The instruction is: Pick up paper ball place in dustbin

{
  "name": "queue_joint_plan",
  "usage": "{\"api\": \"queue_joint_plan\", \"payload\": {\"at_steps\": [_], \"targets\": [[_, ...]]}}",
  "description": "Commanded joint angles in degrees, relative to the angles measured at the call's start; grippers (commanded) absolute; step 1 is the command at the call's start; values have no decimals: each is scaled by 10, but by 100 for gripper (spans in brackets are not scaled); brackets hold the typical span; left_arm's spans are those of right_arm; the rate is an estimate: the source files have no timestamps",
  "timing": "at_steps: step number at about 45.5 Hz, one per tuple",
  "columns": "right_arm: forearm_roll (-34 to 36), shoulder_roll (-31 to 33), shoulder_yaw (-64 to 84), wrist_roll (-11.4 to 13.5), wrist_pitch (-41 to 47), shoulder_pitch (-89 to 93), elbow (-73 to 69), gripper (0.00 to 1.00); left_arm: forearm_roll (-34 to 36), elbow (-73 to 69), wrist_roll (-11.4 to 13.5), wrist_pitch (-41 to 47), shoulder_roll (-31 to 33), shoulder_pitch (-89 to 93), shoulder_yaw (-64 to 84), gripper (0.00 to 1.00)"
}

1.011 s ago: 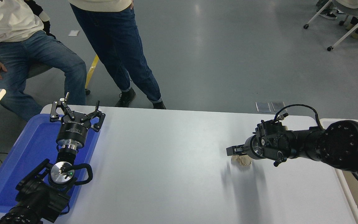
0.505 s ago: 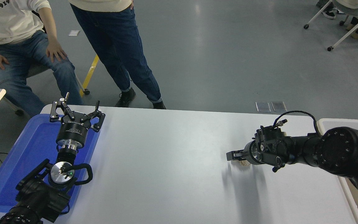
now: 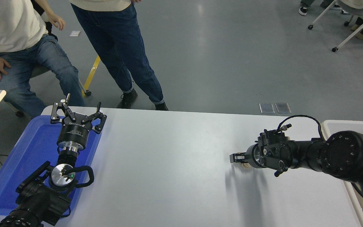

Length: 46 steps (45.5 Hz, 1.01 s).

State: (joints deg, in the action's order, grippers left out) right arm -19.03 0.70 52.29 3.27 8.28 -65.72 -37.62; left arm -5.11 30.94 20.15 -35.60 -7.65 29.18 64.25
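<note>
The paper ball (image 3: 247, 166) is a small beige wad on the white table (image 3: 169, 164), right of centre. It is mostly hidden by my right gripper (image 3: 237, 158). That gripper reaches in from the right, low at table level, and is closed around the ball; beige paper shows above and below its jaws. The dustbin (image 3: 332, 123) stands at the table's right edge. Its off-white rim and part of its beige inside show, behind my right arm. My left gripper (image 3: 78, 115) is parked open over the blue tray at the lower left.
A shallow blue tray (image 3: 27, 157) lies at the table's left end under the left arm. One person sits and another stands at the far left side. Wheeled chairs (image 3: 354, 28) stand at the far right.
My right gripper has sunk a little onto the paper ball, which is now more hidden. The seated person has shifted their arms. The left arm has not moved.
</note>
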Motion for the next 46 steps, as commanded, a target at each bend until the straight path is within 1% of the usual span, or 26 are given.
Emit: {"api": "queue_joint_plan", "payload": {"at_steps": [1,6,8,13,20,31,40,43,46], "targets": [[57,3,-15,37,1,6,-5,0,0,0,0,0,0,0,0,100],[96,3,-15,40,1,2,-8,0,0,0,0,0,0,1,0,100],[100,5,-15,40,1,0,-16,0,0,0,0,0,0,1,0,100],[100,12,-15,40,1,-12,-39,0,0,0,0,0,0,1,0,100],[96,52,-11,40,1,-59,-109,0,0,0,0,0,0,0,0,100],[93,96,4,42,4,-150,-201,0,0,0,0,0,0,0,0,100],[94,109,60,45,11,-264,-309,0,0,0,0,0,0,1,0,100],[94,123,62,45,27,-298,-338,0,0,0,0,0,0,1,0,100],[94,134,69,45,66,-333,-353,0,0,0,0,1,0,1,0,100]]}}
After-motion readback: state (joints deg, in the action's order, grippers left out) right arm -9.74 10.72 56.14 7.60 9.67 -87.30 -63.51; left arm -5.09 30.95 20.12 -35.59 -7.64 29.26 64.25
